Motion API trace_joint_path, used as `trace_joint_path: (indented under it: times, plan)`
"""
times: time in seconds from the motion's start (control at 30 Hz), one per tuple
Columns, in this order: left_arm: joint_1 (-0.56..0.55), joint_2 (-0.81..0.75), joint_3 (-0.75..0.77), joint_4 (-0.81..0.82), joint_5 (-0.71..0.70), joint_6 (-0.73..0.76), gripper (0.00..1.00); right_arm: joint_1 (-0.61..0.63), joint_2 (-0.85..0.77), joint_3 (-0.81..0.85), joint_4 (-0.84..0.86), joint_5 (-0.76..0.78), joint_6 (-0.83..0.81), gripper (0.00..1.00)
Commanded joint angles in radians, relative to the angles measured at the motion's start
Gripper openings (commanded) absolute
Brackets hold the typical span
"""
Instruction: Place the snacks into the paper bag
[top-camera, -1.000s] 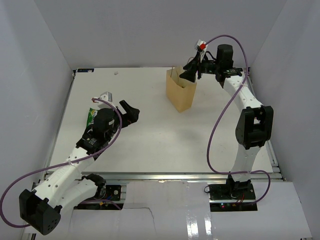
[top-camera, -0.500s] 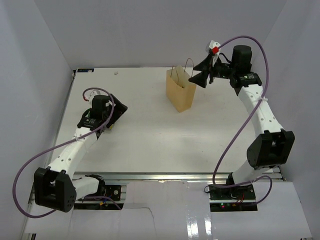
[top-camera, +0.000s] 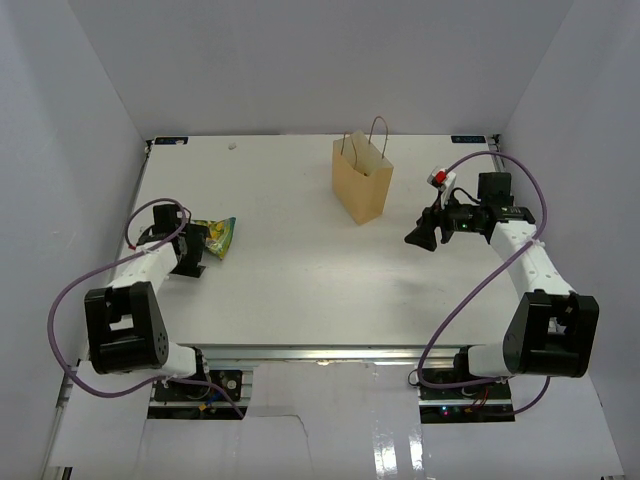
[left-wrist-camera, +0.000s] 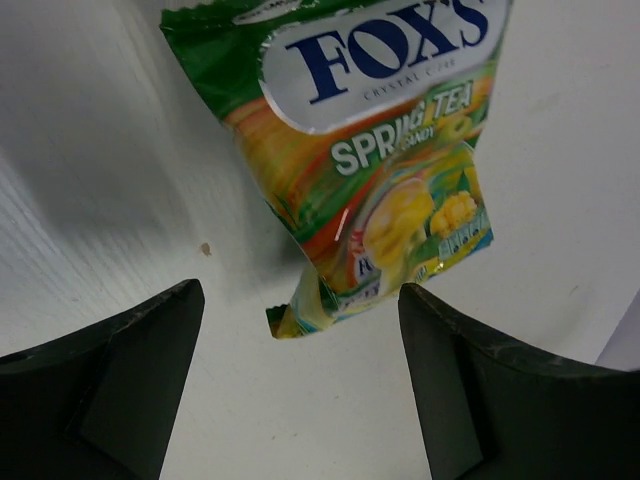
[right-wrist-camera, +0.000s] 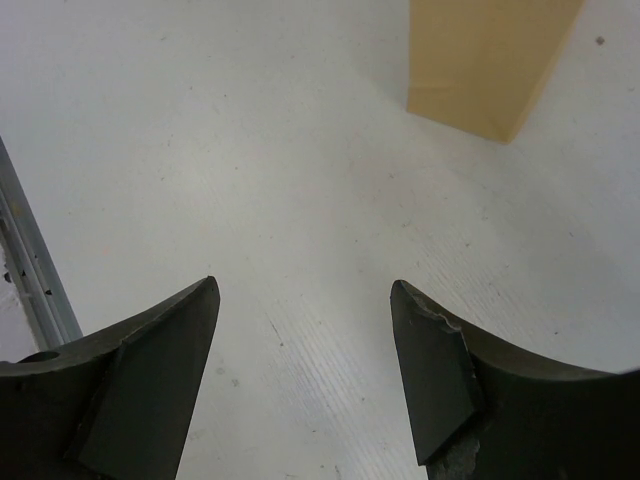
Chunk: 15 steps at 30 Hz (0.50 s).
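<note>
One green, yellow and white snack packet (top-camera: 218, 237) lies flat on the table at the left; in the left wrist view it (left-wrist-camera: 375, 150) reads "FOX'S SPRING TEA". My left gripper (top-camera: 193, 262) is open and empty just to its left, its fingertips (left-wrist-camera: 150, 330) short of the packet's near corner. The tan paper bag (top-camera: 362, 182) stands upright at the back middle with its loop handles up; its bottom corner shows in the right wrist view (right-wrist-camera: 490, 65). My right gripper (top-camera: 420, 236) is open and empty, to the right of the bag and a little nearer, above bare table.
Grey walls close in the white table (top-camera: 300, 290) on three sides. A metal rail (top-camera: 350, 352) runs along the near edge, and it also shows at the left of the right wrist view (right-wrist-camera: 30, 270).
My left arm has swung left and down to beside the snack packet on the table. My right gripper has pulled away from the bag's mouth, moving down and toward the near right.
</note>
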<state>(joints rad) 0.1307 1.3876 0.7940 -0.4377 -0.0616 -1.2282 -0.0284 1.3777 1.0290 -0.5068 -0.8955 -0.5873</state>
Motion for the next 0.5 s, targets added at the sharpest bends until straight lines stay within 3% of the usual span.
trace_joint_path:
  times: [0.0, 0.17, 0.27, 0.3, 0.33, 0.47]
  plan:
    - [0.027, 0.033, 0.008, 0.048, 0.01, -0.076, 0.88, -0.004, -0.046, 0.0, 0.01, -0.017, -0.036, 0.75]
    - [0.053, 0.129, 0.045, 0.086, -0.007, -0.048, 0.8, -0.004, -0.031, 0.008, 0.013, -0.025, -0.037, 0.75]
    - [0.058, 0.166, 0.048, 0.106, 0.0, -0.042, 0.69, -0.005, -0.028, 0.009, 0.013, -0.028, -0.034, 0.75]
    - [0.058, 0.171, 0.047, 0.109, 0.003, -0.042, 0.65, -0.005, -0.028, 0.006, 0.013, -0.029, -0.032, 0.75]
    - [0.06, 0.177, 0.045, 0.116, 0.005, -0.042, 0.52, -0.005, -0.029, 0.005, 0.013, -0.029, -0.032, 0.75]
    - [0.06, 0.176, 0.036, 0.132, 0.008, -0.019, 0.31, -0.005, -0.035, -0.012, 0.011, -0.034, -0.026, 0.75]
